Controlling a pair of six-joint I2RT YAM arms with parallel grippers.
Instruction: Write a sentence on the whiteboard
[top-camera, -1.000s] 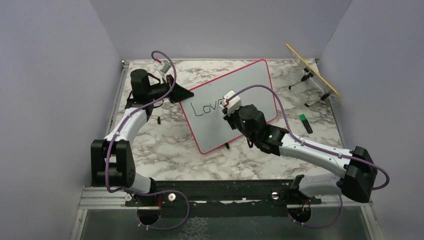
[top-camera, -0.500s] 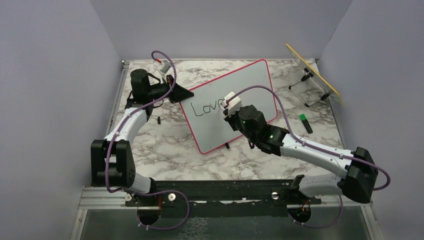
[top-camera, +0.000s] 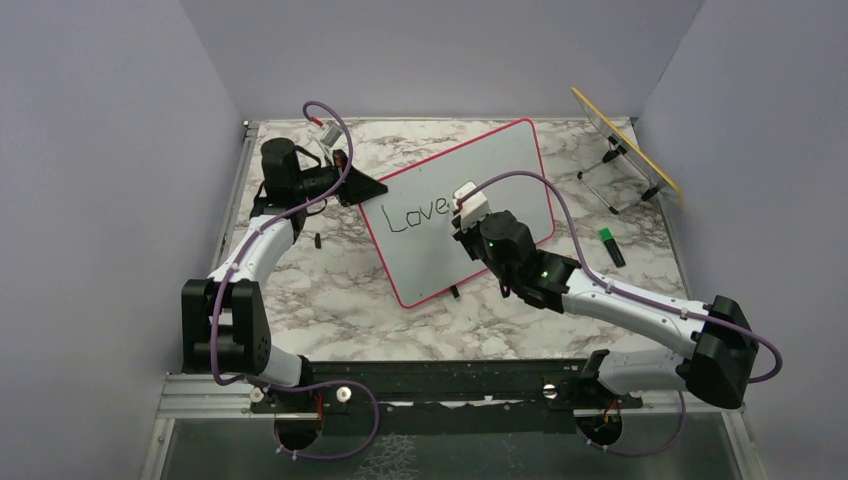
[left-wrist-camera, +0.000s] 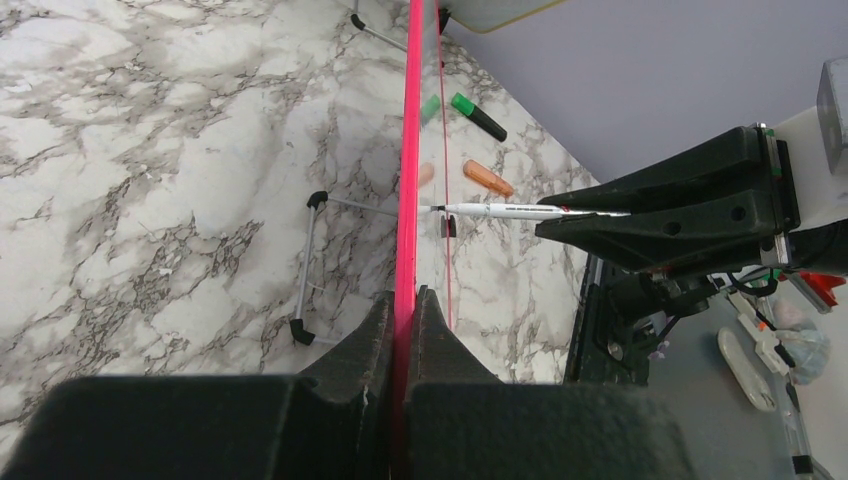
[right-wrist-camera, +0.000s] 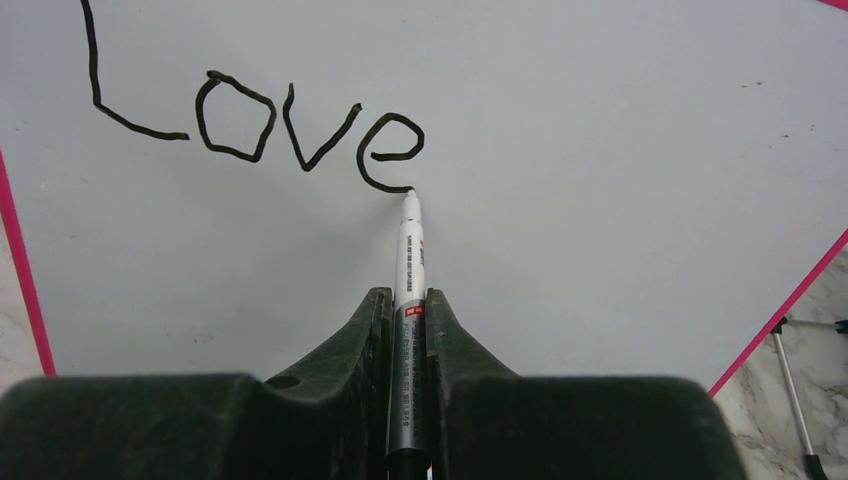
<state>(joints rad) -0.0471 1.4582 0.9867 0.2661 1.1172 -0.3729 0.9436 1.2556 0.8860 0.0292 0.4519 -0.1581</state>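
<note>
While your right gripper (right-wrist-camera: 405, 300) pinches a white marker (right-wrist-camera: 409, 250) between closed jaws, the marker's tip touches the whiteboard (right-wrist-camera: 620, 150) at the lower end of the last letter. On the board the writing (right-wrist-camera: 258, 125) is one word, "Love", in black strokes, slanting a little across the left half.

Top view: the board sits near the middle of the marble table (top-camera: 330, 290), turned askew, with one corner toward the back wall. Its pink frame shows all round except where your right arm crosses it and your left gripper holds it. That arm reaches in from the near right, its wrist over the board's centre.

Your left gripper (left-wrist-camera: 405, 305) is clamped shut on the pink frame at the board's left edge, near the start of the word. Its wrist camera looks straight along the frame, with a finger pressed to either side. The same view catches the marker side-on, tip against the board face, held in the right gripper's black fingers.

Off the board: a green-capped pen (top-camera: 611, 245) lies on the table to the right, well apart from the board. Beyond it, in the far right corner, a yellow-edged panel (top-camera: 625, 140) leans on a wire stand (top-camera: 610, 185). The left wrist view also shows a small orange object (left-wrist-camera: 488, 179) on the table near the green pen; you cannot tell what it is.
</note>
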